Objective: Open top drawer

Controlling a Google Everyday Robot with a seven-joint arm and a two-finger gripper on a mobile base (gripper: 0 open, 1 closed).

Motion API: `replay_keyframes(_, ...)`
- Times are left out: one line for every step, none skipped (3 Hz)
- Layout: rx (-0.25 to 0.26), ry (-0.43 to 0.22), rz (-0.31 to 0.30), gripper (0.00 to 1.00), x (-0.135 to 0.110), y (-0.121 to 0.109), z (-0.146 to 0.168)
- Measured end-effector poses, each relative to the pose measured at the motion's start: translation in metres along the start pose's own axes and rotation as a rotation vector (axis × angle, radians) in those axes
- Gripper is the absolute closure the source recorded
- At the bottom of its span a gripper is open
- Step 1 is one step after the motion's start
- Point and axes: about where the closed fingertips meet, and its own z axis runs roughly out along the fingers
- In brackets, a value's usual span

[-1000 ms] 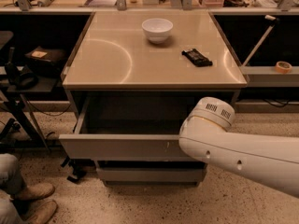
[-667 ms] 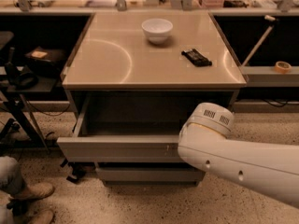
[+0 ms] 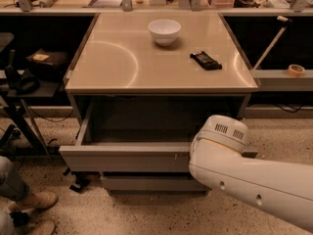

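Observation:
The top drawer (image 3: pixel 124 157) is a wide flat grey front with small pale marks right of centre. It stands pulled well out from under the tan tabletop (image 3: pixel 122 58), and its dark inside shows. My white arm (image 3: pixel 244 173) reaches in from the lower right and covers the drawer front's right end. The gripper is hidden behind the arm's wrist housing, at the drawer's right part. A narrower grey drawer front (image 3: pixel 146 182) sits below, pushed in.
A white bowl (image 3: pixel 164 31) and a black flat object (image 3: pixel 206 60) lie on the tabletop. A person's shoes (image 3: pixel 34 202) are at the lower left by a black stand (image 3: pixel 19 116). A tape roll (image 3: pixel 295 70) lies on the right shelf.
The top drawer has slid further out toward the camera, and my arm has drawn back with it.

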Motion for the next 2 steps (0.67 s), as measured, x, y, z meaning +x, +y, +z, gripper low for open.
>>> replay_keyframes(0.001, 0.001, 0.001, 1.0, 0.0002, 0.0005, -0.0015)
replay_keyframes(0.004, 0.006, 0.004, 1.0, 0.0024, 0.0079, -0.0095)
